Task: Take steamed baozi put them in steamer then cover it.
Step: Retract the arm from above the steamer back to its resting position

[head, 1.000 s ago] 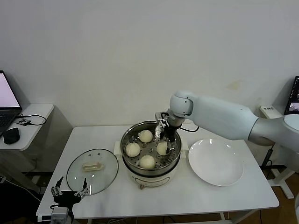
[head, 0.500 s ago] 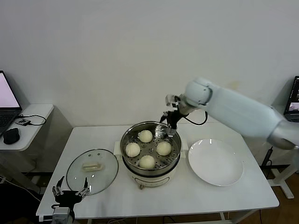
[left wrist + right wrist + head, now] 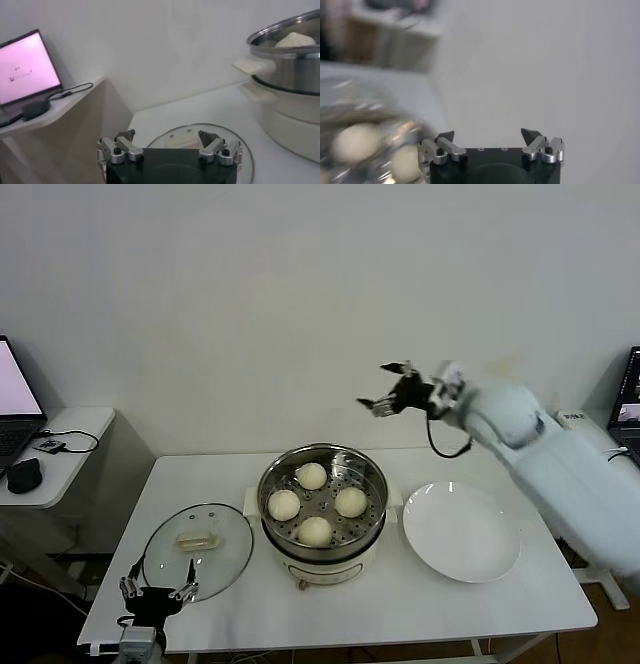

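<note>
Several cream-white baozi lie on the perforated tray inside the shiny steamer at the table's middle; two show blurred in the right wrist view. The glass cover with its cream handle lies flat on the table left of the steamer, apart from it, and shows in the left wrist view. My right gripper is open and empty, raised high above the steamer's back right. My left gripper stands open at the table's front left edge, just in front of the cover, holding nothing.
A flat white plate lies right of the steamer. A side table with a laptop, a mouse and cables stands to the left of the work table. The wall is close behind.
My right gripper has lifted out of the steamer, up and to the right, leaving a baozi on the tray. The left gripper has barely moved.
</note>
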